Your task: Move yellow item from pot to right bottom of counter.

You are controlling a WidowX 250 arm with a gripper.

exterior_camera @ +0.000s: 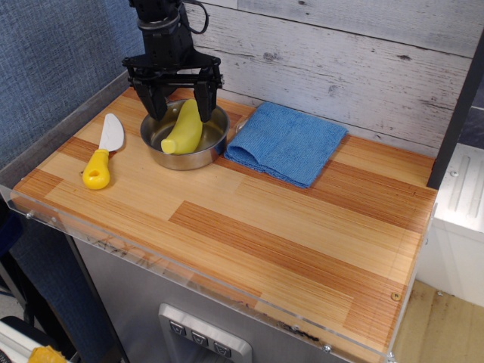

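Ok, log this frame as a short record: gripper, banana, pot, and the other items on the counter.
gripper: open, fingers straddling the banana's upper end, above the pot
banana: yellow, lying in the pot, not lifted
pot: steel, back left of counter
knife: yellow handle, left of pot
cloth: blue, folded, right of pot
counter: wooden, front right bare
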